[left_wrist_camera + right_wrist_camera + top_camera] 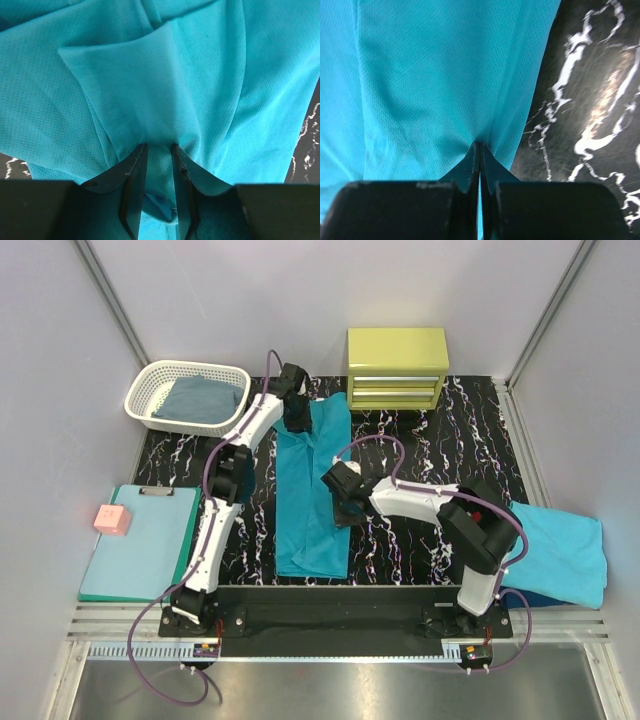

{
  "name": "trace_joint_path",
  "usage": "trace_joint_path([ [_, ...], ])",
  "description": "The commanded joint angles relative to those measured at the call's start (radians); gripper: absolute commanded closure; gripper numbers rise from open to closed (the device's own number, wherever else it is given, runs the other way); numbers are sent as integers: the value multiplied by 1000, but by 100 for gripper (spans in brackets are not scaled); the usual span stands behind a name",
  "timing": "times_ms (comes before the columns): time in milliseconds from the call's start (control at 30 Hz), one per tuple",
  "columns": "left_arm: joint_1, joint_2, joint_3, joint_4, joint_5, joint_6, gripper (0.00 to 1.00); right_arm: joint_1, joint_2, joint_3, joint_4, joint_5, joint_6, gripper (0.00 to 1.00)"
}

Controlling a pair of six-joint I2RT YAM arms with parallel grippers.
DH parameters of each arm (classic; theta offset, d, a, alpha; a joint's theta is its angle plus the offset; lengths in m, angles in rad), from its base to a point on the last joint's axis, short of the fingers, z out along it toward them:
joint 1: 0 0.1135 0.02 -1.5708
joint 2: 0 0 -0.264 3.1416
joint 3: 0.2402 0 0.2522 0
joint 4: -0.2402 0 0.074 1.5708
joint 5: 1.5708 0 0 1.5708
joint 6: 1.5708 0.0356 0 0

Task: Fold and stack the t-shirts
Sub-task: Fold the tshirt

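Note:
The teal-turquoise t-shirt (312,490) lies as a long narrow strip down the middle of the black marbled mat (440,440). My left gripper (298,412) is at its far end, slightly open around a bunched fold of the cloth (158,165). My right gripper (347,502) is at the shirt's right edge, about halfway down, shut flat on a thin pinch of the fabric (445,90). A lighter turquoise t-shirt (560,552) lies at the right over a dark blue one (525,597). Another dark bluish shirt (200,400) lies in the white basket (150,392).
A yellow-green drawer box (397,367) stands at the back. A mint-green clipboard (135,540) with a pink block (113,520) lies at the left. Grey walls close in both sides.

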Motion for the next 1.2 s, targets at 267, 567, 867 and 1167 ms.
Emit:
trace_joint_path([
  [267,12,28,44,44,51,-5,52,35,-39,-112,-87,-26,22,100],
  [567,-34,-515,-458,225,-179,9,15,51,-228,43,-165,62,-26,56],
  [867,-192,-1040,-1180,378,-256,-88,1,101,-398,-138,-177,97,82,52],
  [1167,-578,-1321,-1654,445,-333,-336,1,242,-412,-260,-149,129,255,54],
])
